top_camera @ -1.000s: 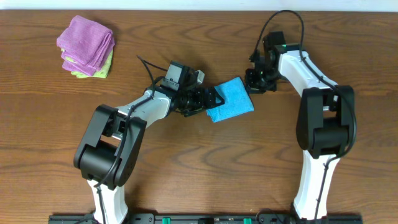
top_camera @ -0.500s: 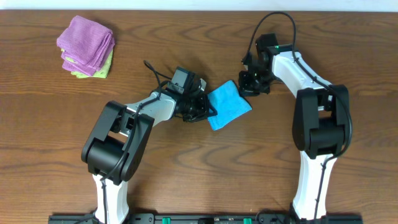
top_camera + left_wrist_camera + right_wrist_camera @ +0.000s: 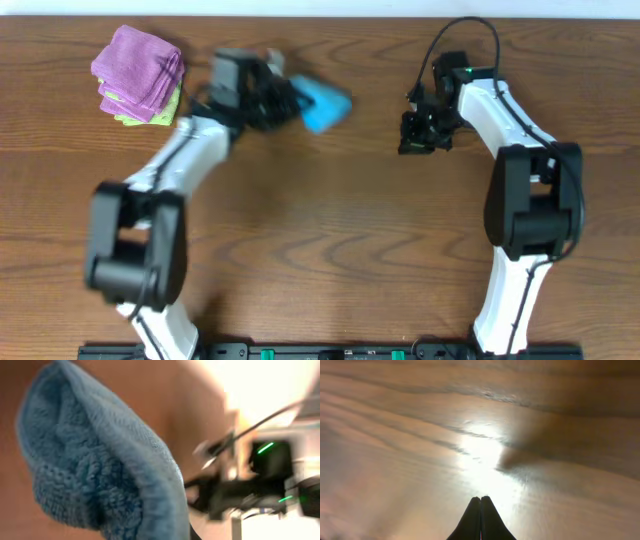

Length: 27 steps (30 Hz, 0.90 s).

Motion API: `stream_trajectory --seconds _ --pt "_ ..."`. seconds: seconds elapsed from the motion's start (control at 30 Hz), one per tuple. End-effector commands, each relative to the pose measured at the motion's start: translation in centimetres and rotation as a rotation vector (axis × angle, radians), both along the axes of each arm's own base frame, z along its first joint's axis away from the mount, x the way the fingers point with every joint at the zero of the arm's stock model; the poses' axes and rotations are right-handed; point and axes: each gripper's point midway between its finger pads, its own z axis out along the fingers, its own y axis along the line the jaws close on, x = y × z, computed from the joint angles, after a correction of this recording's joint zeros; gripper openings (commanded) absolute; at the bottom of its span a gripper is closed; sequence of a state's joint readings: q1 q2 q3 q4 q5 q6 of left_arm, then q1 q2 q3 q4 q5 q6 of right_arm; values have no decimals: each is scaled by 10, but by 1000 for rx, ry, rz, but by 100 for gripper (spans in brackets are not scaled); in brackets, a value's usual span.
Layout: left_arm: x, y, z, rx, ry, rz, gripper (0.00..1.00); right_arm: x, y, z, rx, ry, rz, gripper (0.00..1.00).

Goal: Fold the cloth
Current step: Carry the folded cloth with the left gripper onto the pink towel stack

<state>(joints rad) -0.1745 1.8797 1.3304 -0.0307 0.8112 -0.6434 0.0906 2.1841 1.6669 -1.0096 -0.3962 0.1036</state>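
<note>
The cloth (image 3: 324,104) is a sky-blue folded bundle, blurred by motion, at the back of the table left of centre. My left gripper (image 3: 292,101) is shut on its left edge. In the left wrist view the cloth (image 3: 95,460) fills the left half, hanging bunched close to the camera and hiding the fingers. My right gripper (image 3: 417,141) is at the back right, well apart from the cloth. Its fingers (image 3: 481,510) are pressed together with nothing between them, over bare wood.
A purple cloth (image 3: 138,68) lies folded on a light green cloth (image 3: 171,106) at the back left corner, close to the left arm. The right arm (image 3: 260,490) shows blurred in the left wrist view. The table (image 3: 320,250) is brown wood.
The left gripper closed on the blue cloth and swept it from the table's middle up and left toward the back. The right gripper drew back a little to the right, still shut.
</note>
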Motion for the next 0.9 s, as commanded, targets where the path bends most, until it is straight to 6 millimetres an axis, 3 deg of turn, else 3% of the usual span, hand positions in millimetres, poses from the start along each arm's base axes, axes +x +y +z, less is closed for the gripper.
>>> stream_trajectory --seconds 0.0,0.1,0.23,0.37,0.5,0.67,0.87 --pt "21 50 84 -10 -196 80 6 7 0 38 14 -102 24 2" --pt "31 118 115 1 -263 215 6 6 0 47 15 -115 24 2" --pt "27 199 121 15 -244 367 6 2 0 47 14 -99 25 2" --pt "13 257 125 7 -282 393 6 0 0 47 13 -90 26 1" --pt "6 300 121 31 -271 485 6 -3 3 46 12 -80 34 2" --pt "11 317 104 139 -289 511 6 -7 9 46 12 -73 50 2" --pt "34 325 63 190 -281 500 6 -12 21 46 10 -66 79 2"
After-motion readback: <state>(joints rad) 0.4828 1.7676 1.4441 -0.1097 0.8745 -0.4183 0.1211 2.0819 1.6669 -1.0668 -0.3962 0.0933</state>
